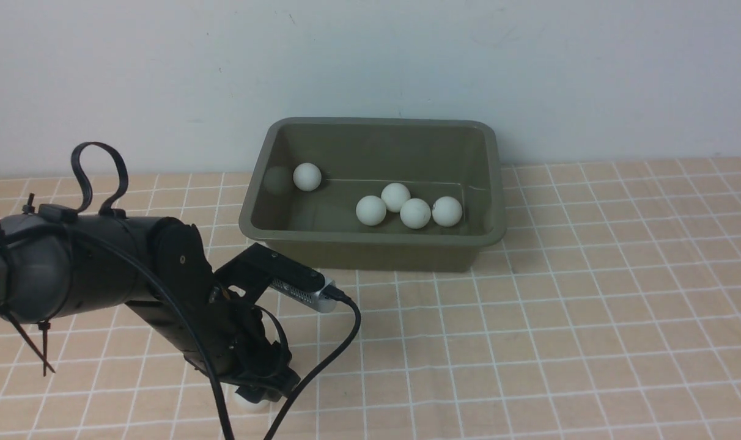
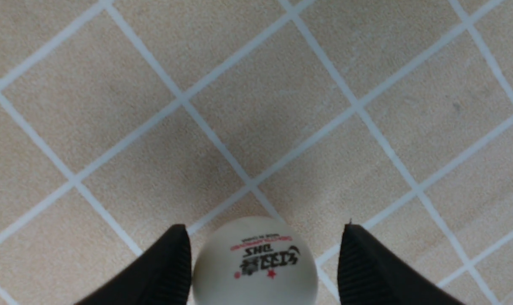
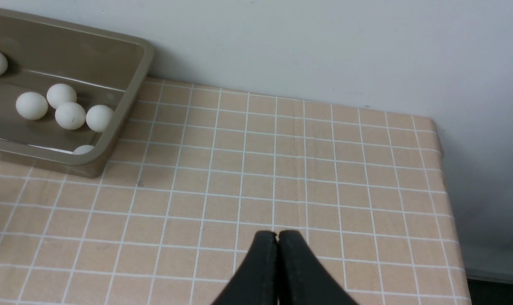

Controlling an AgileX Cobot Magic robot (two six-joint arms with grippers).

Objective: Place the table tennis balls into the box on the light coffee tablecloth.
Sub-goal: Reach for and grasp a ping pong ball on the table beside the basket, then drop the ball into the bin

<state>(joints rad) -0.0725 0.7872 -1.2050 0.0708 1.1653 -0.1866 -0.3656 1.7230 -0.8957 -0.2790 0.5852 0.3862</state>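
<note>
Six balls (image 1: pixel 415 213) in box (image 1: pixel 370 238); left end effector (image 1: pixel 258 391) over seventh ball (image 1: pixel 246 401).

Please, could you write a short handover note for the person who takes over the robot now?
Left gripper: jaws open around the loose ball on the cloth, nearer than the box, to its left.
Right gripper: shut, empty, over the cloth.
Done: six balls in the box, one tucked against the near wall.
Left to do: close on the loose ball, lift it, drop it in the box.
</note>
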